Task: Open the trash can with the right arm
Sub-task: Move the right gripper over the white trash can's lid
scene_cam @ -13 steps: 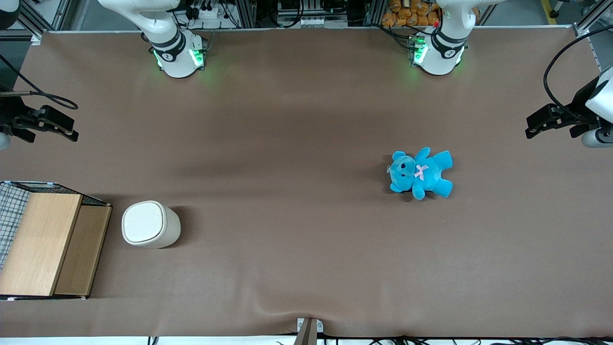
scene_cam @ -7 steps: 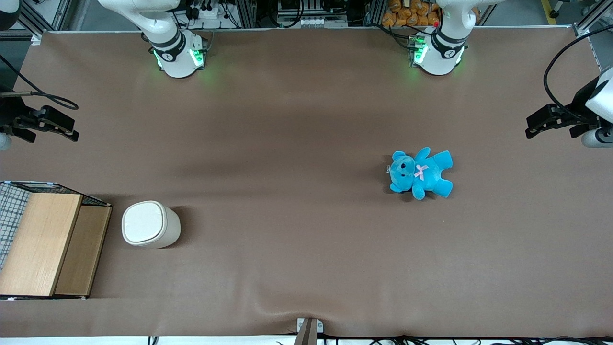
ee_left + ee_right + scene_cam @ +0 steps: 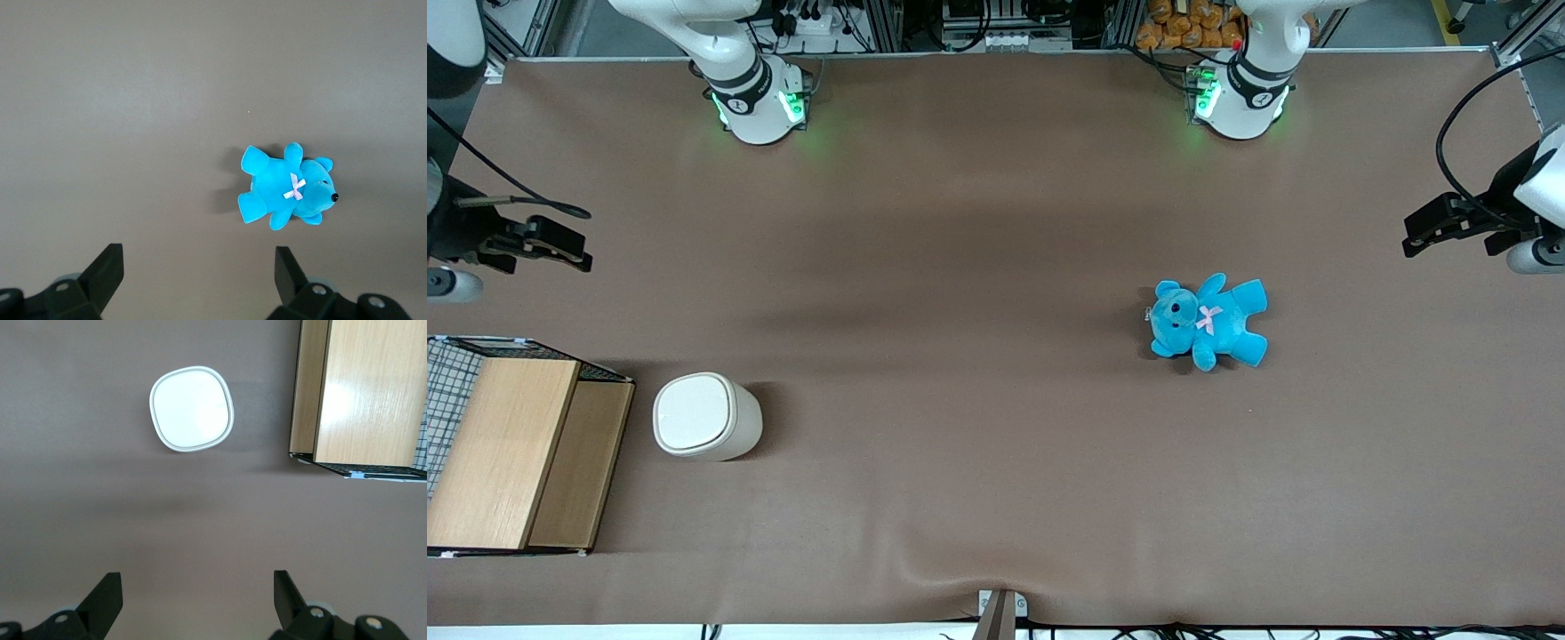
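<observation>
The trash can (image 3: 705, 416) is a small cream-white bin with a rounded-square body, standing upright on the brown table with its flat lid closed. It also shows in the right wrist view (image 3: 192, 409), seen from straight above. My right gripper (image 3: 585, 252) hangs above the table at the working arm's end, farther from the front camera than the trash can and well apart from it. In the right wrist view the gripper (image 3: 197, 577) is open and empty, with only bare table between its black fingertips (image 3: 110, 587).
A wire-mesh box with a wooden top (image 3: 511, 449) stands right beside the trash can, at the table's edge; it also shows in the right wrist view (image 3: 363, 393). A blue teddy bear (image 3: 1208, 320) lies toward the parked arm's end.
My right gripper has come down a little over the table. The trash can, box and teddy have not moved.
</observation>
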`<state>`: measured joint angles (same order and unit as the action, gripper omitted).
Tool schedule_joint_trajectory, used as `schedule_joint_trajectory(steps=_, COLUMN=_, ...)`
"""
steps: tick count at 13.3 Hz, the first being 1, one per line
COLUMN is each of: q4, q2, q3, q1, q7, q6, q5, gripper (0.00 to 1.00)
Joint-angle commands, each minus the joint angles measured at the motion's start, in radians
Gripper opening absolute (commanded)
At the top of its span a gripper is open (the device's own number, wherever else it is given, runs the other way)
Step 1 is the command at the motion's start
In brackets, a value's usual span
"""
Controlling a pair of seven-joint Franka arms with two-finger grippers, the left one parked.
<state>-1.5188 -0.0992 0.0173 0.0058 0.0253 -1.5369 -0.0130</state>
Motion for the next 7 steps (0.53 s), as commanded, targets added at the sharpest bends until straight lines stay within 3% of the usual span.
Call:
schedule_joint_trajectory(steps=1, q4=-0.001, q2=-0.013, q3=0.0, q1=0.022, q7=-0.008, q6=-0.002, q5=0.007, gripper=1.0)
schedule_joint_trajectory(steps=7, q4=0.003, q2=-0.102, q3=0.0, q1=0.031, q7=-0.016, q6=-0.116, q5=0.008, gripper=1.0)
